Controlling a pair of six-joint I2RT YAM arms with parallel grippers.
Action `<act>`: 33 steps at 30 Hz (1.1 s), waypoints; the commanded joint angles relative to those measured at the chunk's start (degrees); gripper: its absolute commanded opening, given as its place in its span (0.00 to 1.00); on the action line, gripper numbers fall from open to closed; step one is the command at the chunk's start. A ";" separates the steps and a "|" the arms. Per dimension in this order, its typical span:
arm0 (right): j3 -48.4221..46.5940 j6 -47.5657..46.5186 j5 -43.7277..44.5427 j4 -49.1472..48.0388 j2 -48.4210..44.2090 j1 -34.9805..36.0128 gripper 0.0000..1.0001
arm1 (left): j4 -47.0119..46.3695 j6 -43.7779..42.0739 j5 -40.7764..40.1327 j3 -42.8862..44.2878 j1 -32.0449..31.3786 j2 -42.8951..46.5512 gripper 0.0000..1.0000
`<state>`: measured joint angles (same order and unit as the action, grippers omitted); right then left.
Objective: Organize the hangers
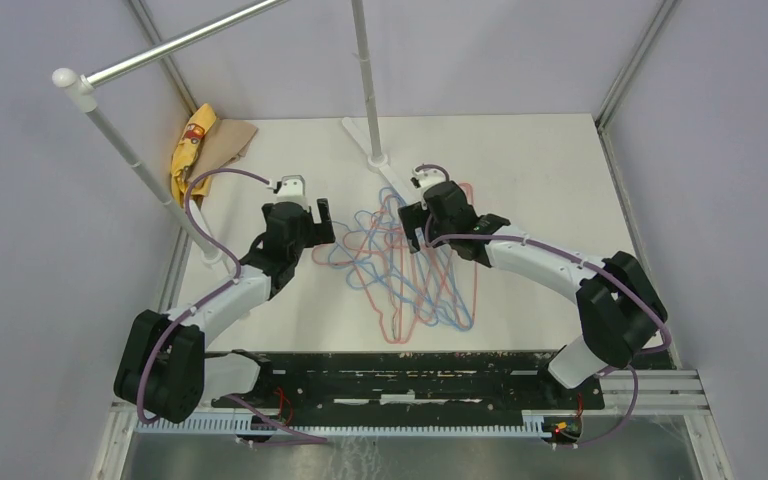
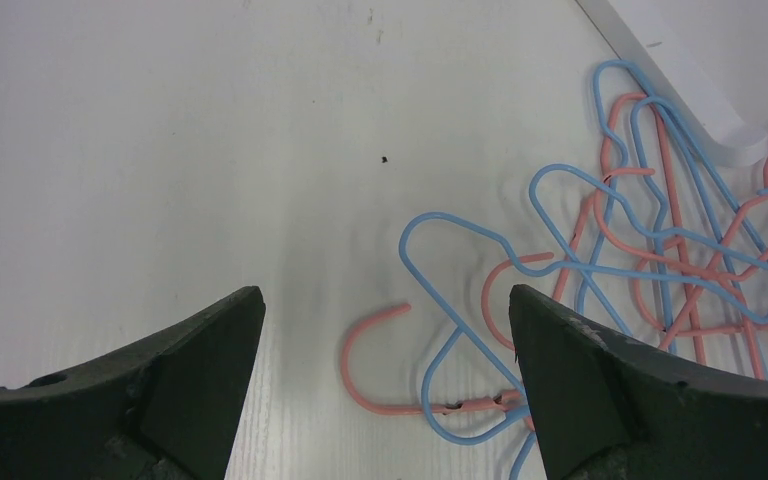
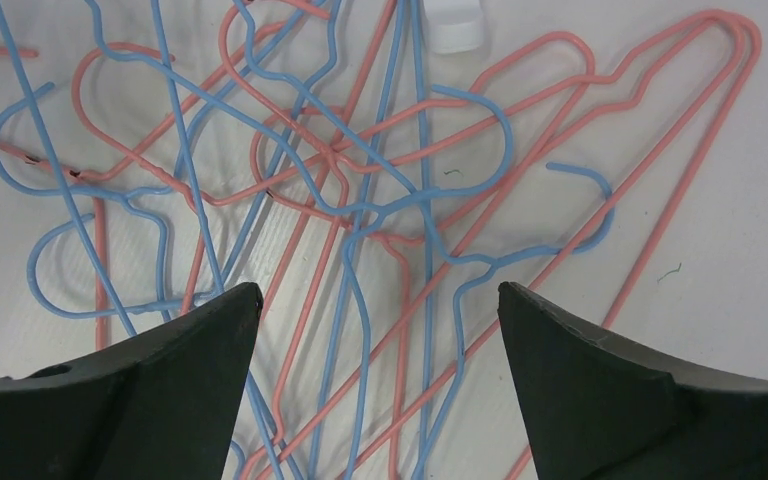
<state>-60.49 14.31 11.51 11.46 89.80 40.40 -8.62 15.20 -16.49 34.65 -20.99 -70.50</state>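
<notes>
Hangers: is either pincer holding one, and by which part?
Nothing is held. The left pincer and right pincer both stand open above the table, with the hangers lying loose, tangled.

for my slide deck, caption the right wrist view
Open right jaws hover above a tangled heap of pink and blue wire hangers.

We see the hangers [image 1: 392,270] lying flat in 1 tangled heap near the middle of the worktop [image 1: 530,170]. They are thin wire, some pink-red and some light blue, and they cross over and under each other. At the heap's left edge a pink hook [image 2: 344,355] curls open on bare worktop, just beside a rounded blue loop [image 2: 440,214]. On the right, a long pink triangle [image 3: 688,170] reaches out past the blue wires.
</notes>
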 commanded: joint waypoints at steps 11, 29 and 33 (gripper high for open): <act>8.56 5.33 -5.99 -8.89 -0.79 0.19 0.32 | 0.10 1.73 0.00 0.62 -0.10 0.42 0.99; 17.07 7.46 -7.91 -8.87 -3.76 0.20 0.53 | 0.61 2.63 -0.12 0.59 -0.05 -0.96 0.99; 18.34 7.71 -7.73 -9.09 -4.31 0.19 0.52 | 0.79 2.64 -0.50 0.66 -0.11 -0.97 0.99</act>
<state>-43.22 21.06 3.95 3.88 87.90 40.40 -7.07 15.86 -16.45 34.65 -20.99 -71.42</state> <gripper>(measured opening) 0.527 0.990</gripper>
